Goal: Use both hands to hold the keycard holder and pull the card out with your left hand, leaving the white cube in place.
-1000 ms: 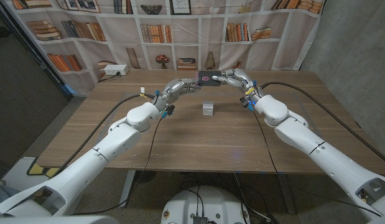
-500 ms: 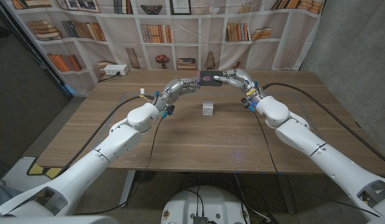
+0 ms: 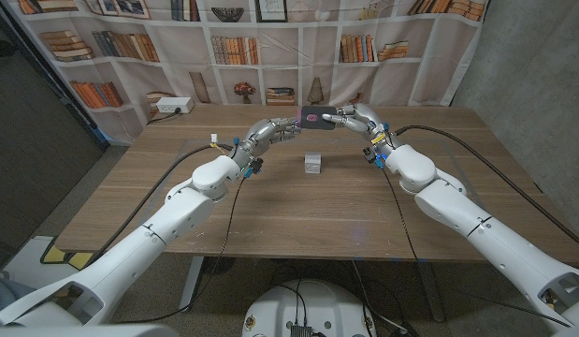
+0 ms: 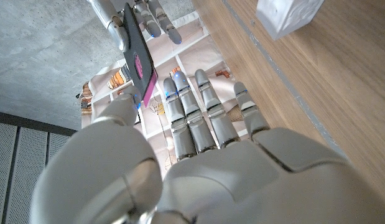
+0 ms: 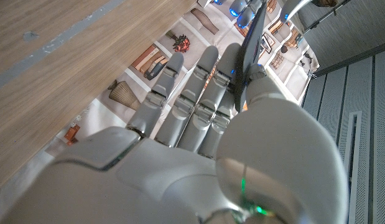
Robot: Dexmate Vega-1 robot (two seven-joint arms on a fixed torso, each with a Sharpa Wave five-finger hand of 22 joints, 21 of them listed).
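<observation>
Dark grey keycard holder (image 3: 316,119) with its pink patch is up in the air over the far middle of the wooden table (image 3: 270,206), pinched from one end by me: my right hand has it at that end, my left hand is part open around the other. In my left wrist view the holder (image 4: 137,53) stands edge-on between my thumb and fingers (image 4: 180,106), with the other hand's fingers gripping the far end. In my right wrist view the same thing, the holder (image 5: 253,43) is a thin dark slab clamped between my thumb and fingers (image 5: 208,81). So only my right hand is closed on it, the left one not yet. I can't make out a card sticking out of either end (too small and edge-on to tell). The white cube (image 3: 313,164) sits on the table just nearer to me than the holder, between my two forearms, nothing touching it; it shows in my left wrist view too (image 4: 285,15). Compared with half a second and a full second back, honestly nothing has budged: same hold, same height, cube in the same spot.
</observation>
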